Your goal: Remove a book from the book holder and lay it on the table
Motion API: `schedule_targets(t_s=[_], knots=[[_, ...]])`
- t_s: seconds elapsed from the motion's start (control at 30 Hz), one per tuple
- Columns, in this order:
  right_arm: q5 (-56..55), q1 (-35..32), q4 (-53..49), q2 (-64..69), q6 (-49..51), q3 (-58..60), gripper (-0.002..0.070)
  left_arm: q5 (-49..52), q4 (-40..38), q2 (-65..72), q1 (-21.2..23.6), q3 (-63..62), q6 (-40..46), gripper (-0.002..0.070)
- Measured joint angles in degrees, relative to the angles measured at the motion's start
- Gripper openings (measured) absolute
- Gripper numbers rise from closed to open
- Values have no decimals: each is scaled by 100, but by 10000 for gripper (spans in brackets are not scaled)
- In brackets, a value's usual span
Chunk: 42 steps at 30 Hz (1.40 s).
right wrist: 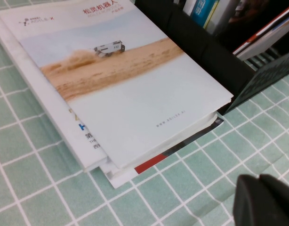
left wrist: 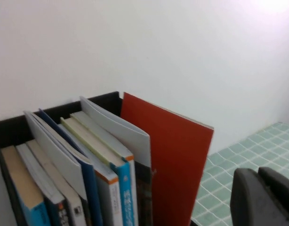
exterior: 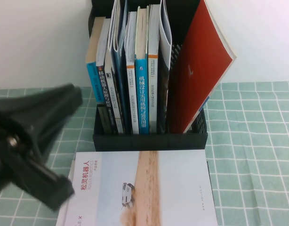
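The book (exterior: 149, 188), white with a tan band and a small robot picture, lies flat on the table (exterior: 252, 141) just in front of the book holder (exterior: 149, 140). In the right wrist view the book (right wrist: 135, 94) rests on top of other thin magazines. My right gripper (right wrist: 260, 197) is shut and empty, hovering over the green cloth (right wrist: 41, 188) near the stack's corner; it is out of the high view. My left arm (exterior: 31, 136) is raised at the left, close to the camera. The left gripper (left wrist: 257, 188) is shut and empty, beside the holder's (left wrist: 102, 100) upper edge.
The holder is filled with several upright books, and a red-covered book (exterior: 201, 70) leans out at its right side. A white magazine with blue letters (right wrist: 85, 134) and another with a red-and-black edge (right wrist: 154, 162) lie under the book. A white wall stands behind.
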Motion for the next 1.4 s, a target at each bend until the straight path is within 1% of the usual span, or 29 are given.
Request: schedule_targets(t_s=[0.23,0.33,0.53,0.67,0.8,0.87,0.97,1.07,1.17,1.23,1.27,1.3,1.4], knots=[[-10,0,11,0,0,0,-1,2524,11,-322,2979,344,-261,-3],[-10,0,21,0,0,0,-1,3094,35,-736,3894,675,-419,-3],[-10,0,21,0,0,0,-1,3338,61,-1872,5437,1466,-548,-3],[-10,0,21,0,0,0,-1,3465,73,-2569,6281,2040,-584,-2],[-21,0,21,0,0,0,-1,3619,73,-3164,7023,2630,-596,-3],[-21,0,21,0,0,0,-1,3756,73,-3348,7343,2881,-596,-3],[-21,0,21,0,-89,0,-1,4048,98,-3452,7634,3040,-596,-2],[-21,0,32,0,-111,0,-1,4235,110,-3462,7740,3063,-596,-3],[-21,0,32,0,-125,0,-1,4371,132,-3475,7740,3076,-607,-3],[-21,0,32,0,-125,0,-1,4447,227,-3525,7740,3076,-805,-2],[-21,0,32,0,-125,0,-1,4484,531,-3566,7740,3076,-1128,-3],[-21,0,32,0,-135,0,-1,4517,916,-3615,7740,3076,-1663,-2],[-21,0,42,0,-128,0,-1,4672,3089,-3730,7740,3076,-4067,-2]])
